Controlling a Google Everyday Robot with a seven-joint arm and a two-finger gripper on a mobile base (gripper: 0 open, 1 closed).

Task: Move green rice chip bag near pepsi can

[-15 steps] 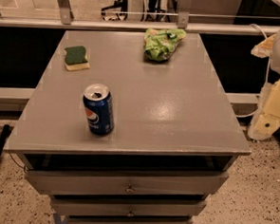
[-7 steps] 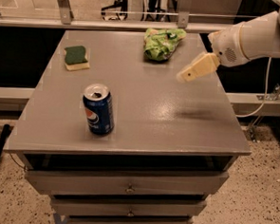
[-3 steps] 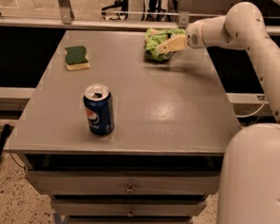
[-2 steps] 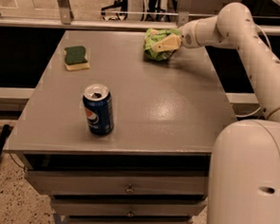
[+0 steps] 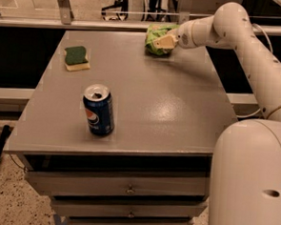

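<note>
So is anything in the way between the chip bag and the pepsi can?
No, nothing visible. The gripper is at the green rice chip bag at the far edge; only bare table lies between the bag and the pepsi can. The sponge sits off to the left.

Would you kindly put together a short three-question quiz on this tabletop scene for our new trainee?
1. True or false: the pepsi can stands upright near the front edge of the table.
2. Where is the gripper? A) at the green rice chip bag, at the table's far edge; B) over the pepsi can; C) down by the drawers.
3. How many loose objects rest on the table?

Key: 1 true. 2 A. 3 three: the can, the bag and the sponge.
</note>
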